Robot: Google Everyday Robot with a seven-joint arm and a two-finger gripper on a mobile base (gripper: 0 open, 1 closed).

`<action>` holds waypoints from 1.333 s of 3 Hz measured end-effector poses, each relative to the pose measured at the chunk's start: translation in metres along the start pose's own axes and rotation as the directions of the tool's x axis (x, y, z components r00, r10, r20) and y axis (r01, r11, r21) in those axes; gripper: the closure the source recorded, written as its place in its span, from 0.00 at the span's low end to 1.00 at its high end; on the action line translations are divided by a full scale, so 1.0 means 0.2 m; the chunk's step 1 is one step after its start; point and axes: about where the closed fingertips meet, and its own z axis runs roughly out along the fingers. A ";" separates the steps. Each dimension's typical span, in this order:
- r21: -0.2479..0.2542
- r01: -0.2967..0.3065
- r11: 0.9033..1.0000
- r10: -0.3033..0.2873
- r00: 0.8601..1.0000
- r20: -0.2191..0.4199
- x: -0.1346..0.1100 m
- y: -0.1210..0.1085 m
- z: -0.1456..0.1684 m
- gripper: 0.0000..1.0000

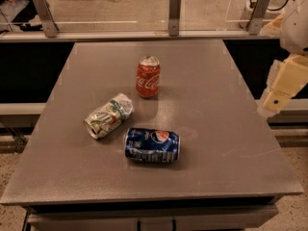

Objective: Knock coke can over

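Presently the gripper [276, 93] hangs just beyond the table's [231, 143] three-o'clock edge, with nothing visible in it; whether it is spread or closed I cannot tell. Well apart from it, toward nine o'clock, the coke can [147, 77] stands upright, touched by nothing. At the can's seven o'clock a dented silver-green can [109, 115] lies on its side, and at six o'clock a Pepsi can [152, 145] does too. Judging by this, nothing is done yet: approach and push both remain.

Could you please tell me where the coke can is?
The coke can stands upright on the table, behind the crushed silver can; the gripper hangs beyond its right edge.
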 end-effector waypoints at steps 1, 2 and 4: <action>0.126 0.013 0.992 -0.035 0.985 0.171 -0.07 -0.30 0.00 0.00; 0.201 0.034 0.979 -0.117 0.902 0.416 -0.23 -0.57 0.05 0.00; -0.013 -0.013 1.000 0.018 0.546 0.838 -0.75 -0.70 0.35 0.00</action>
